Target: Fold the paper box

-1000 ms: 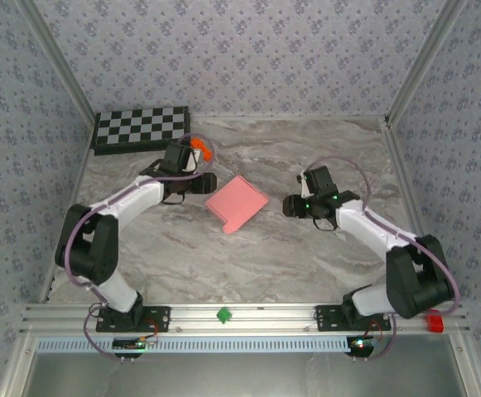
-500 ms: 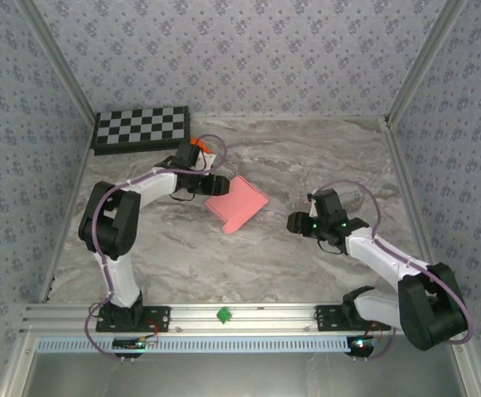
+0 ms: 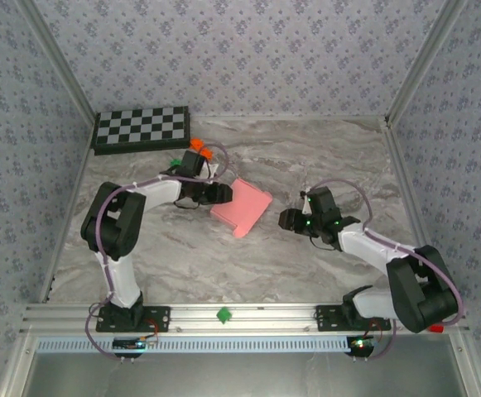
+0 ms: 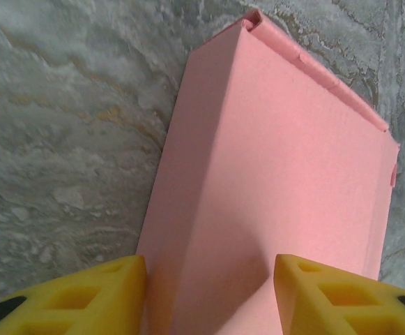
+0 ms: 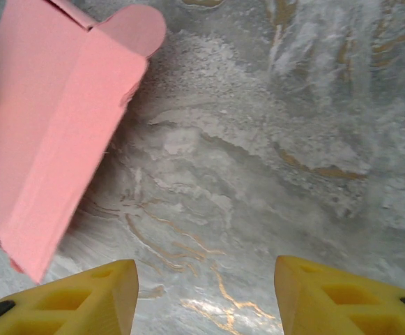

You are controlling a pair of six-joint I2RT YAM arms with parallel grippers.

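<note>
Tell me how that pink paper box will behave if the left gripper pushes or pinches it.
Probably light: the paper box is thin card, so it should slide on the smooth marble table. Likely floppy; its round flap could buckle under a pinch.

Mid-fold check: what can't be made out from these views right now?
Left wrist view: the paper box runs off the bottom edge at the left gripper, so any grip is unclear.
Top view: that gripper covers the box's left edge.
Right wrist view: the frame's left and top edges cut the box off.
</note>
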